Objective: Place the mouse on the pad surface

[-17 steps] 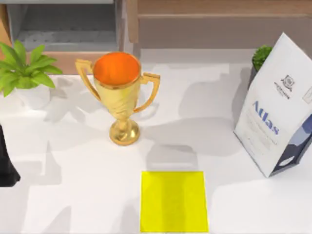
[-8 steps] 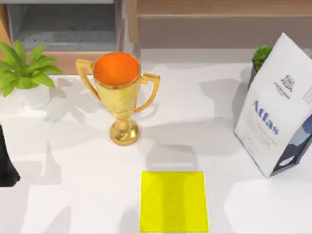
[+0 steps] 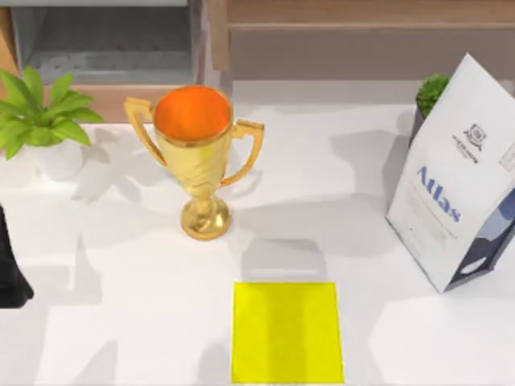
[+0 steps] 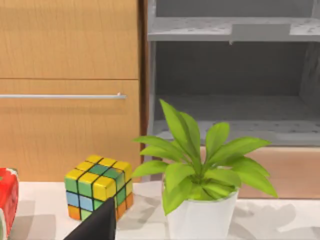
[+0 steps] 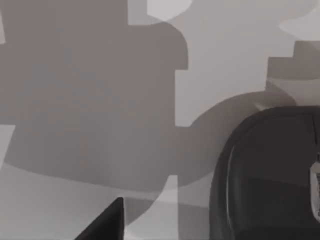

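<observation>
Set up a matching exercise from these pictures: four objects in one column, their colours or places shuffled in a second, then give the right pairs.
Things:
1. trophy
2. pad
3. bag
4. cube

Descriptions:
A. flat bright yellow, at the table's near edge
B. white with blue lettering, at the table's right
C. many-coloured, beside a potted plant
D. gold with an orange inside

Pairs: 1-D, 2-A, 3-B, 4-C

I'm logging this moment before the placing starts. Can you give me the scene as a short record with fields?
pad: yellow square at the table's near edge, nothing on it
mouse: dark, on the table under the right wrist camera, not on the pad
left arm: parked at the table's left edge
trophy: gold, upright, behind the pad
bag: white, at the right
plant: potted, far left
</observation>
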`<move>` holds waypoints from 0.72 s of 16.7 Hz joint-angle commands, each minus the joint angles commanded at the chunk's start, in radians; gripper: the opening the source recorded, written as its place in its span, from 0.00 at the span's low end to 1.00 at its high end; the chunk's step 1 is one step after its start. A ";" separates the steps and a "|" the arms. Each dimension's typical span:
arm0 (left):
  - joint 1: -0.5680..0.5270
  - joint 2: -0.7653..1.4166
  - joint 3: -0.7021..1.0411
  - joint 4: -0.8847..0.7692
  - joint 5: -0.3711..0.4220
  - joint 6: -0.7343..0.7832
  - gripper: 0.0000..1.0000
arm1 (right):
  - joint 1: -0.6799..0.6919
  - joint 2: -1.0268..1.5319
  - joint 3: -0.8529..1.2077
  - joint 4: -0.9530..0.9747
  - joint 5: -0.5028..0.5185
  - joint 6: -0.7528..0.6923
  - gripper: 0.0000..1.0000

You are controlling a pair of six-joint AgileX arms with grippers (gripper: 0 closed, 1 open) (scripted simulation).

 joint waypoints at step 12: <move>0.000 0.000 0.000 0.000 0.000 0.000 1.00 | 0.000 0.000 0.000 0.000 0.000 0.000 0.00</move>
